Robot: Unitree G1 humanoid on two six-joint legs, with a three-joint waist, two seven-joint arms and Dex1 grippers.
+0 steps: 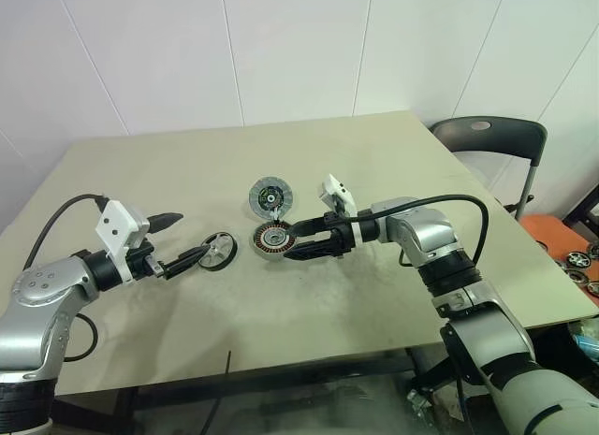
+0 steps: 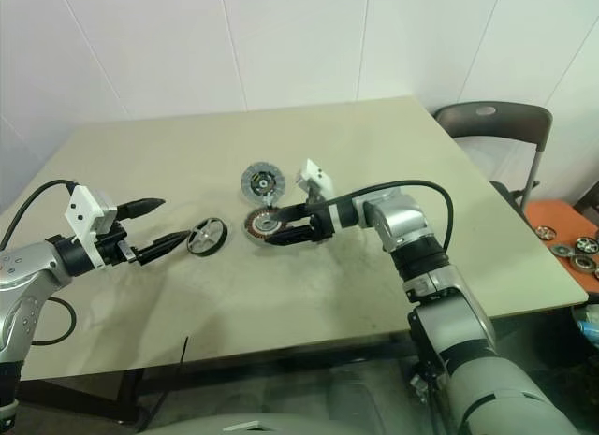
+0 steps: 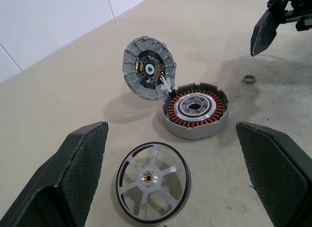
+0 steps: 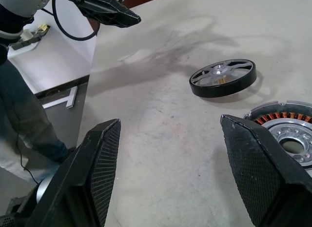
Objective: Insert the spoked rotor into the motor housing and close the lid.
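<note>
Motor housing (image 4: 292,139) cut off behind right pincer (image 4: 195,173) finger, spread apart.

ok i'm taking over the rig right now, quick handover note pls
Left gripper: open, empty, facing the spoked rotor, which lies tilted on the table.
Right gripper: open, empty, at the motor housing.
Lid: open, tilted up behind the housing.
Done: nothing inserted.
Left: grasp the rotor, seat it in the housing, close the lid.
</note>
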